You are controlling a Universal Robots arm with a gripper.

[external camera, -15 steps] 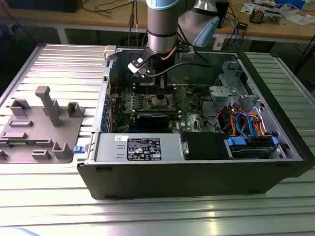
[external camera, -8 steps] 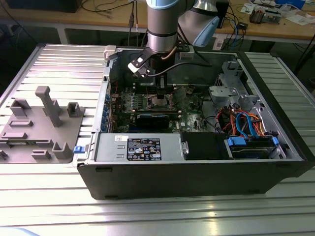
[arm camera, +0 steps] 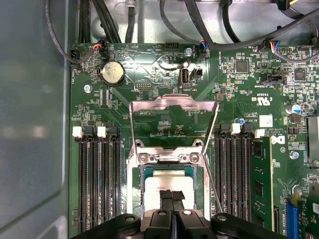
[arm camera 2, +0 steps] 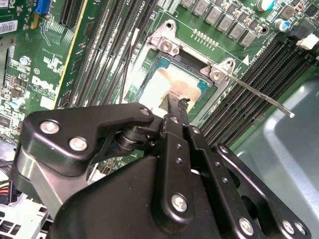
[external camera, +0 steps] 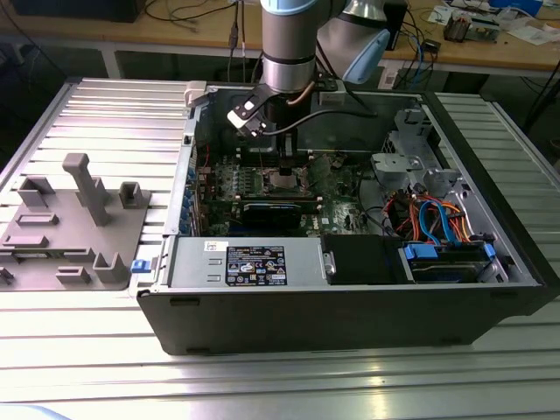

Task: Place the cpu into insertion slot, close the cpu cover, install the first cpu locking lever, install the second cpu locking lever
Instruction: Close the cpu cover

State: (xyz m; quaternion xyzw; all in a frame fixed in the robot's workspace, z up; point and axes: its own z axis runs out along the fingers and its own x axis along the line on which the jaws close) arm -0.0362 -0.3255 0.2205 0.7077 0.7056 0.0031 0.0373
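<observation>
A ribbed metal surface (external camera: pixel 87 367) carries an open computer case (external camera: pixel 350 315), and I reach down into it over the green board. My claw (arm camera: pixel 172 193) is closed, the two fingers pressed together with nothing visible between them. The cpu (arm camera: pixel 169 183) lies straight below those tips, flat in the slot (arm camera: pixel 133 189), between the banks of black memory slots (arm camera: pixel 97 179). In the second wrist view the tips come right down to its top, though I cannot tell whether they touch it. The cpu is square, so it has no long axis to line up on. Its top is pale silver-grey, with a darker rim showing round the edge inside the silvery socket frame. The cover (arm camera: pixel 174 101) is not closed: it stands raised from its hinge on the side of the slot toward the coin cell (arm camera: pixel 112 73), with board visible through its window. A thin lever (arm camera 2: pixel 259 97) juts free from one corner of the slot.
</observation>
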